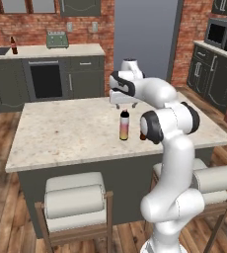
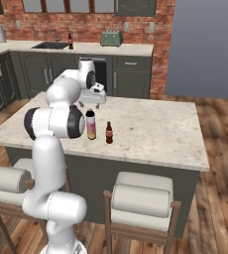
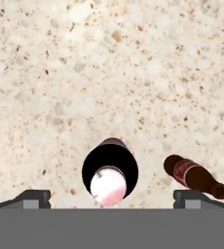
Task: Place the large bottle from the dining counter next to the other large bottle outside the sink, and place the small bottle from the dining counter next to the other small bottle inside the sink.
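While the gripper hangs with fingers wide apart above the large bottle at frame centre, the small bottle stands beside it.

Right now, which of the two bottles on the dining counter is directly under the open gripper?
The tall yellow-to-pink bottle with the black cap sits between the fingertips of the gripper. The short brown bottle stands off to one side.

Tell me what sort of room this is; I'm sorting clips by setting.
A rendered home kitchen, most likely: a stone-topped dining counter with stools, a toaster on the back worktop, a microwave, and a sink against a brick wall.
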